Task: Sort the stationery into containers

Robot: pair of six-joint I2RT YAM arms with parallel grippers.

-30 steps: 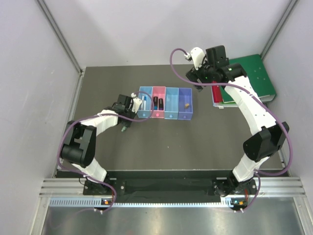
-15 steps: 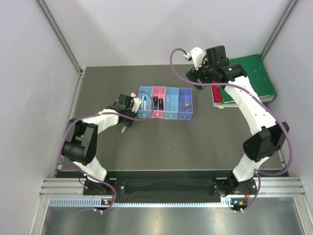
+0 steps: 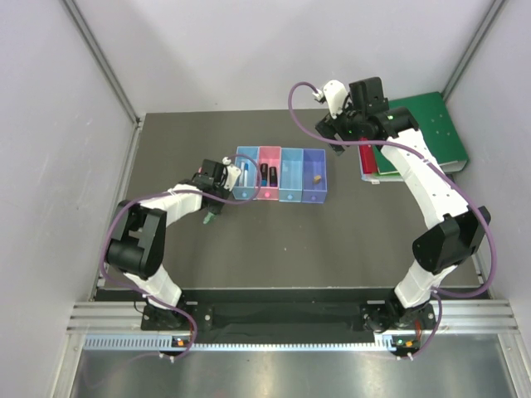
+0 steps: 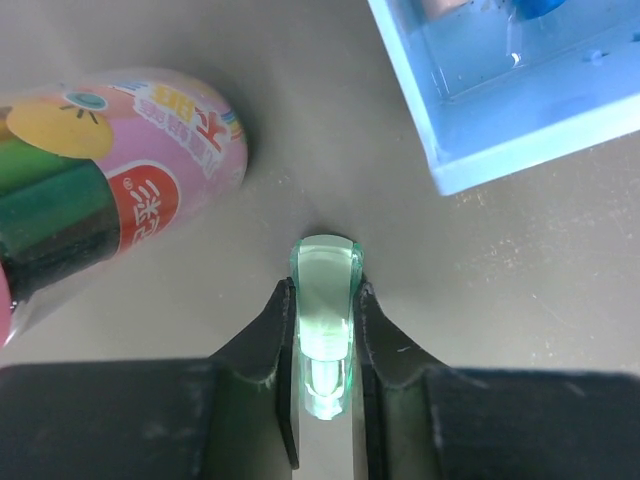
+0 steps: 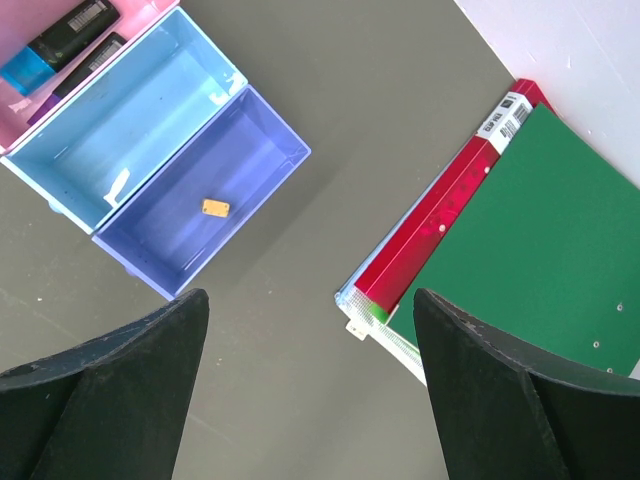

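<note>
Pale green marker (image 4: 326,325) clamped inside left gripper (image 4: 325,340) fingers.

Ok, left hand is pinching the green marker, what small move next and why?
Probably lift the left hand straight up a little. It is shut on the pale green marker, whose tip sits near the table, and the light blue bin wall stands close beside, so the marker needs height before crossing it.

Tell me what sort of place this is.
Probably a robot lab test cell, not an office: plain white walls enclose a dark table, with a left arm and right arm bolted at an aluminium rail.
</note>
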